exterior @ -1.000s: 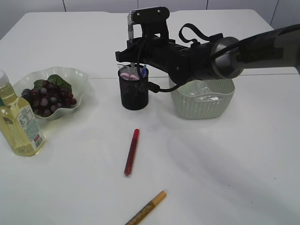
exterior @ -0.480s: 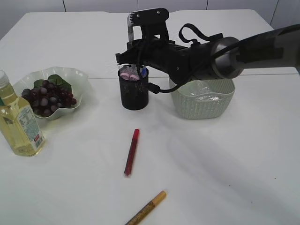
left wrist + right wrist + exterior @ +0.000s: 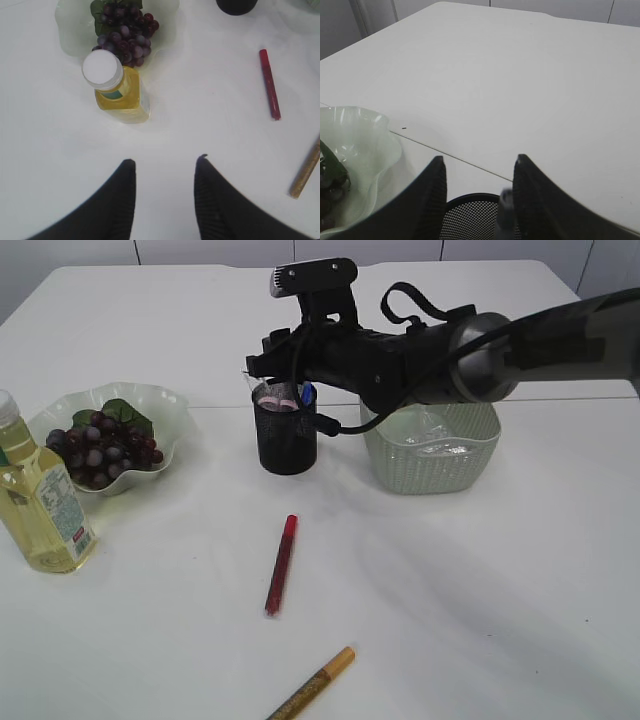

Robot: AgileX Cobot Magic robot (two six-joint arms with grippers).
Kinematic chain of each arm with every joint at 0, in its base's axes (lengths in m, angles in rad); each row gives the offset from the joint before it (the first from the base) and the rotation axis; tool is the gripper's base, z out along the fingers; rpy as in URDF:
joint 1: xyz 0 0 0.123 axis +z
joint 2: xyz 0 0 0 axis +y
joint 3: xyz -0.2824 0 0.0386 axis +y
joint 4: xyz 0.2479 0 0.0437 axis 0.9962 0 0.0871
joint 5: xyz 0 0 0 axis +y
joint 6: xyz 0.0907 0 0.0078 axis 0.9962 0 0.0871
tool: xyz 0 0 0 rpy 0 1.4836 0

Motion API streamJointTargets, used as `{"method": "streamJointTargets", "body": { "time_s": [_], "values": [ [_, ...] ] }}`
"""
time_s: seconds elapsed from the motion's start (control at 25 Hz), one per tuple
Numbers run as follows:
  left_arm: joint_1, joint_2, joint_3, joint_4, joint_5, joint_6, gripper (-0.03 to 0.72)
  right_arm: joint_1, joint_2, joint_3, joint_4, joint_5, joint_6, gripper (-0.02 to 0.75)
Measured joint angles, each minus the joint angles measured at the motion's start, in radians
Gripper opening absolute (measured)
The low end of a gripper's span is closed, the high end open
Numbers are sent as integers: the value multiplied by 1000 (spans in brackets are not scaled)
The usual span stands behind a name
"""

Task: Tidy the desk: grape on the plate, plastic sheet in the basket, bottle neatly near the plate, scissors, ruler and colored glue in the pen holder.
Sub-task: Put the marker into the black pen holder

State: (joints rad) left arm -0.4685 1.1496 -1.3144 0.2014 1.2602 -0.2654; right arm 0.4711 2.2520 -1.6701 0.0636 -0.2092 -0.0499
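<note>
My right gripper (image 3: 283, 370) hovers open just above the black mesh pen holder (image 3: 287, 440). In the right wrist view its jaws (image 3: 480, 159) stand apart over the pen holder's rim (image 3: 470, 200). A blurred grey strip, apparently the ruler (image 3: 505, 212), stands in the holder against the right finger. Pink scissors handles (image 3: 278, 400) poke out of the holder. A red glue pen (image 3: 281, 563) and a gold one (image 3: 312, 685) lie on the table. The grapes (image 3: 105, 445) rest on the plate (image 3: 160, 400), with the bottle (image 3: 40, 505) beside it. My left gripper (image 3: 165, 162) is open and empty, near the bottle (image 3: 116, 87).
A pale green basket (image 3: 432, 455) stands right of the pen holder, under the right arm, with something clear inside. The left wrist view shows the red pen (image 3: 269, 84) and gold pen (image 3: 306, 170) on bare white table to the right.
The right gripper has opened. The grey strip that stuck up above it has dropped down into the pen holder. The left gripper has not moved.
</note>
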Motion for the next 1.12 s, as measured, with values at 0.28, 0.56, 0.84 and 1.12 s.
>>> {"method": "streamJointTargets", "body": {
  "time_s": [0.28, 0.56, 0.84, 1.12],
  "values": [
    [0, 0, 0, 0, 0, 0, 290, 0, -10, -13, 1, 94, 8, 346],
    [0, 0, 0, 2, 0, 0, 290, -2, -111, -103, 31, 341, 8, 346],
    [0, 0, 0, 2, 0, 0, 290, -2, -198, -192, 175, 771, 8, 346],
    [0, 0, 0, 2, 0, 0, 290, -2, -216, -222, 287, 1216, 40, 346]
  ]
}}
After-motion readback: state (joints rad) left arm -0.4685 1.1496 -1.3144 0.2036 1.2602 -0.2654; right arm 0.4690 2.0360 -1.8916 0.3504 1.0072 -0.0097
